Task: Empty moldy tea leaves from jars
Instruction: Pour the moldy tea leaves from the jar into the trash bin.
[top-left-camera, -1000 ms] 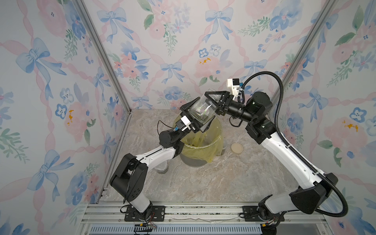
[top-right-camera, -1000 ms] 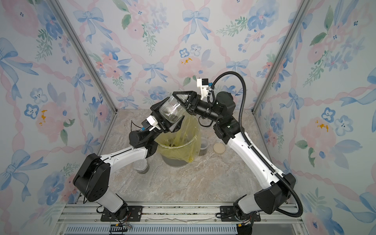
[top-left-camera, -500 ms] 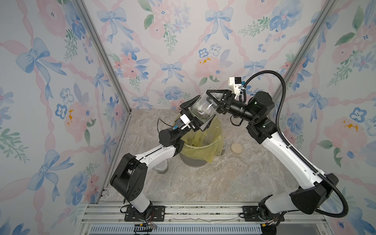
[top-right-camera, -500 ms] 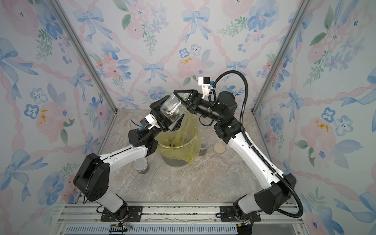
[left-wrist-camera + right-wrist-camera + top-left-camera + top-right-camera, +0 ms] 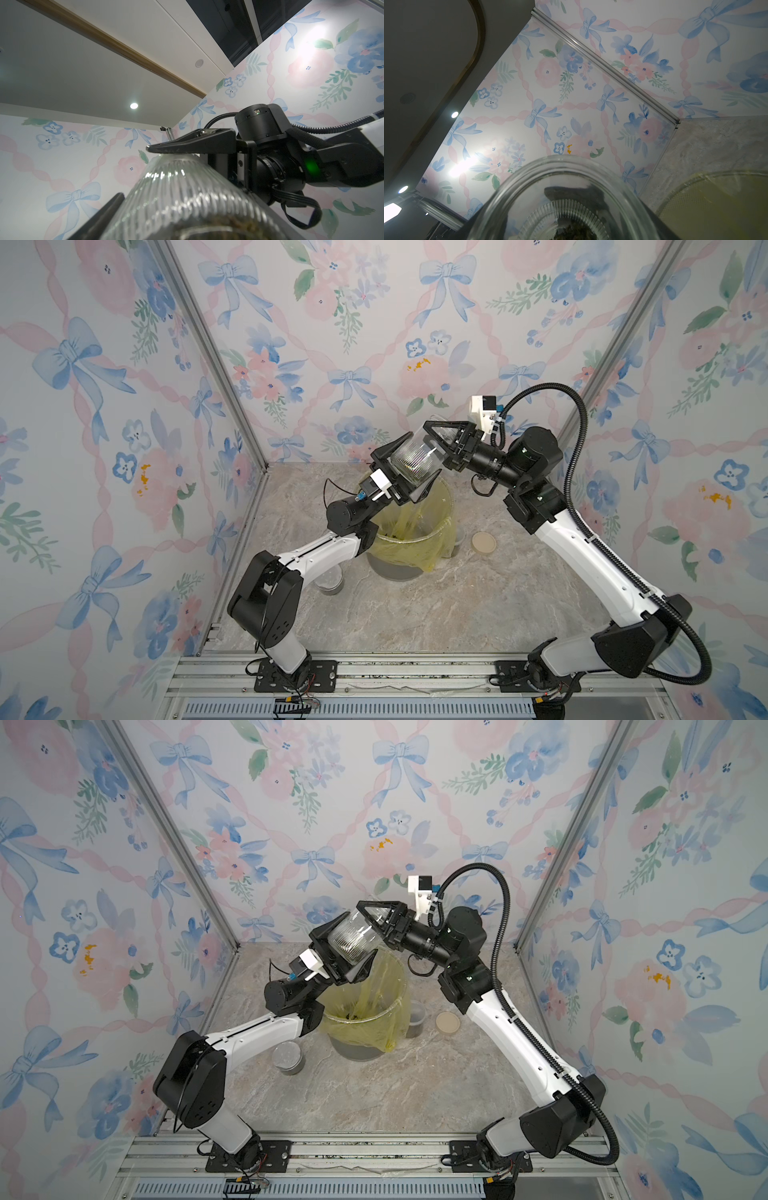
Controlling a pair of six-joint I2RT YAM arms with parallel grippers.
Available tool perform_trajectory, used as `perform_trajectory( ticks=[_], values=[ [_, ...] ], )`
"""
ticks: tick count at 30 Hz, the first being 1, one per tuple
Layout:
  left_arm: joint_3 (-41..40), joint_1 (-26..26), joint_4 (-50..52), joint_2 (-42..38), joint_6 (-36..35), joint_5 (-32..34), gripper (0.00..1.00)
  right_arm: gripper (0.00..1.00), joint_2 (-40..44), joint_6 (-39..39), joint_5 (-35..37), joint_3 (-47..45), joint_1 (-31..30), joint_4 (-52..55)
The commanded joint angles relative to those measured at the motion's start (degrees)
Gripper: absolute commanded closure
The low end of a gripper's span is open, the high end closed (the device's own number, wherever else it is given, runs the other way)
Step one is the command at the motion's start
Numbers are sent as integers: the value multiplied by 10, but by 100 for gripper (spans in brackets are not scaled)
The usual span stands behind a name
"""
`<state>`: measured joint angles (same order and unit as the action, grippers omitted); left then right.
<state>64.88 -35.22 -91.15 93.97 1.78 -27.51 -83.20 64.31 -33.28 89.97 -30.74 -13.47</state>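
Observation:
A clear ribbed jar (image 5: 411, 464) (image 5: 351, 944) hangs tilted in the air above the yellow-lined bin (image 5: 395, 570) (image 5: 390, 1036). My left gripper (image 5: 419, 456) (image 5: 357, 940) is closing on its ribbed body (image 5: 182, 197), one finger on each side. My right gripper (image 5: 434, 443) (image 5: 372, 923) is shut on the jar's mouth end, whose rim (image 5: 564, 166) fills the right wrist view. Dark moldy tea leaves (image 5: 575, 232) (image 5: 228, 224) lie inside the jar. More leaves (image 5: 353, 1016) sit at the bottom of the bin.
A second jar (image 5: 330, 580) (image 5: 287, 1056) stands on the marble floor under my left forearm. A third jar (image 5: 415, 1017) stands just right of the bin, with a tan disc lid (image 5: 483, 542) (image 5: 447, 1022) beside it. Flowered walls close in on three sides.
My left gripper's jaws have narrowed around the ribbed jar's body. The jar and my right gripper have stayed almost in place above the bin.

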Motion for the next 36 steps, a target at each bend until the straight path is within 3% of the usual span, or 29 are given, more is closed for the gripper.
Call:
perform_trajectory(
  ticks=[1, 3, 8, 15, 17, 21, 25, 28, 36],
  values=[
    [24, -9, 5, 4, 10, -32, 16, 68, 7, -3, -17, -7, -6, -7],
    [24, -10, 6, 4, 10, -35, 24, 68, 6, -5, -17, -8, -6, -6],
    [9, -10, 2, -3, 6, -35, 57, 68, 3, -8, -15, -15, -8, -5],
    [-3, -10, 7, -13, -4, -50, 82, 68, -4, -17, -16, -12, -13, 4],
    [-9, -10, 11, -18, -9, -61, 85, 65, -5, -21, -18, -12, -13, 5],
    [-26, -10, 29, -35, -24, -72, 87, 44, -6, -29, -26, -15, -12, 0],
    [-49, -10, 30, -54, -42, -66, 90, 14, -2, -45, -24, -18, -11, 3],
    [-64, -9, 32, -67, -55, -60, 92, 1, 13, -82, -7, -19, -13, 30],
    [-102, -7, 24, -91, -64, -44, 93, 3, 41, -101, 2, -35, 10, 49]
  ],
)
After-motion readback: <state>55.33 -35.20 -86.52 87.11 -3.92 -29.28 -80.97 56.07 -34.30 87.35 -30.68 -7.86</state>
